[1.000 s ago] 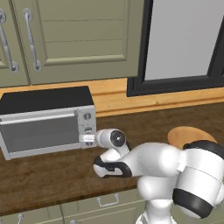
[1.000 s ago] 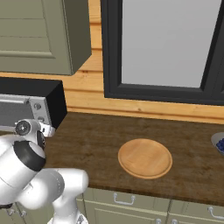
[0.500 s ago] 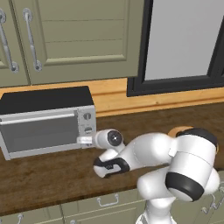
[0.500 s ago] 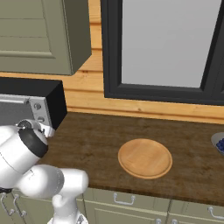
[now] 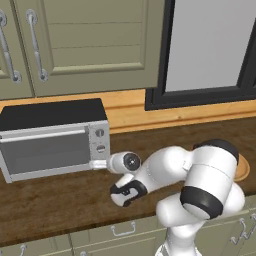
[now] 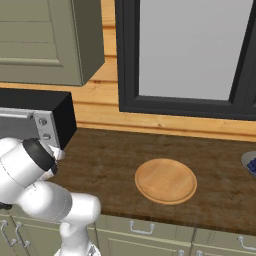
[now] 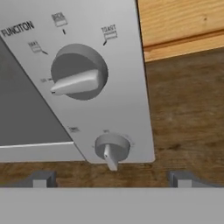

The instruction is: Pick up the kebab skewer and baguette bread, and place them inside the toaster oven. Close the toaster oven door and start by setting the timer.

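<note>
The toaster oven [image 5: 52,137] sits just ahead of the gripper [image 7: 109,179], lowest knob [image 7: 112,148] between the wide-spread jaws; dark wood counter [image 6: 110,160]; green cabinets [image 5: 90,45] above.

The dark wooden counter [image 6: 115,160] carries the toaster oven [image 5: 50,137] and a round wooden plate [image 6: 165,181].

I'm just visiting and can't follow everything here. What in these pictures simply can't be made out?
- Inside the toaster oven: in the left base view the toaster oven door is shut and its grey glass shows nothing of any food.
- Small labels around the lowest knob: too tiny and blurred in the hand view.
- Blue thing: cut off by the right base view's edge.
- Wooden plate: mostly hidden behind the arm in the left base view.
</note>
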